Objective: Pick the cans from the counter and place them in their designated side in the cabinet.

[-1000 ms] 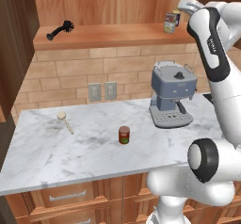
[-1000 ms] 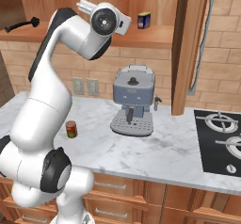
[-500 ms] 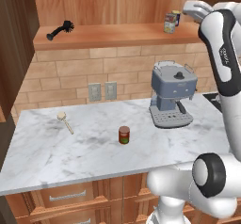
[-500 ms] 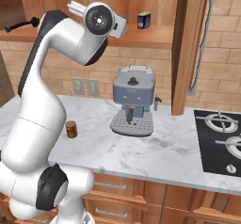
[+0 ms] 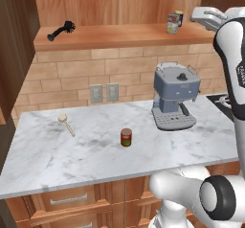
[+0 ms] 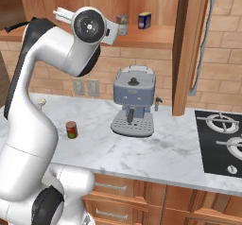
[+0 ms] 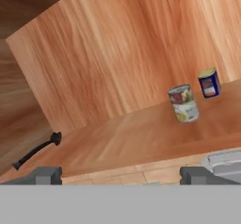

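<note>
The silver can with its yellow-and-red label stands upright on the cabinet shelf, just in front of the blue can. Both tins show in the hand view, the silver can to the left of the blue can. My gripper is open and empty, held off the shelf's front edge, a short way from the silver can. In the left base view the hand hangs to the right of that can. On the marble counter the dark red can stands alone.
A grey coffee machine sits on the counter under the shelf's right end. A black brush lies at the shelf's left end, a wooden spoon on the counter's left. An open cabinet door and a stove are to the right.
The hand has drawn back from the silver can, to the right in the left base view. The can stays standing on the shelf.
</note>
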Available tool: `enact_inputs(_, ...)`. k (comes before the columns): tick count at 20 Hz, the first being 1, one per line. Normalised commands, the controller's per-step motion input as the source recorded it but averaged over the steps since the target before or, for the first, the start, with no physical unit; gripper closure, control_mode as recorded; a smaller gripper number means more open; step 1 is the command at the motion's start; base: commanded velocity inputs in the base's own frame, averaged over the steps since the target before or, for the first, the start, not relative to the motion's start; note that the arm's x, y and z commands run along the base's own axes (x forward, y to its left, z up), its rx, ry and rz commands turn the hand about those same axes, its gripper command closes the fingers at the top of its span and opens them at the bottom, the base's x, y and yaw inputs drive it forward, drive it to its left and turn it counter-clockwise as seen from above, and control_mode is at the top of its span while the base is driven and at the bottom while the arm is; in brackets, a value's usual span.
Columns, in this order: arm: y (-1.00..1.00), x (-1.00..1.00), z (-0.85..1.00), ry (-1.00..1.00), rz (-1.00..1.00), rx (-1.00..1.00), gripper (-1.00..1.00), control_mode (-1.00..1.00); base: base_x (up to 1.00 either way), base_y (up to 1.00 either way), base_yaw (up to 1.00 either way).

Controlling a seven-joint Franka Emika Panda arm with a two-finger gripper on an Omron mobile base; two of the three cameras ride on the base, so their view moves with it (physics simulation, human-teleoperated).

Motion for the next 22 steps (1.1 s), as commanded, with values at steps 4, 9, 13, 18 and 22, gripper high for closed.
enact_inputs(4,0.15,-0.46,-0.21,0.0,0.03,-0.04,-1.0,-1.0,0.0,0.0,0.0)
enact_inputs(9,0.18,-0.42,-0.26,0.0,0.02,-0.04,-1.0,-1.0,0.0,0.0,0.0)
enact_inputs(13,0.15,-0.38,-0.32,0.0,0.02,-0.03,-1.0,-1.0,0.0,0.0,0.0)
enact_inputs(18,0.19,-0.31,-0.33,0.0,0.02,-0.03,-1.0,-1.0,0.0,0.0,0.0)
enact_inputs(22,0.31,-0.08,-0.26,0.07,0.01,-0.01,-1.0,-1.0,0.0,0.0,0.0)
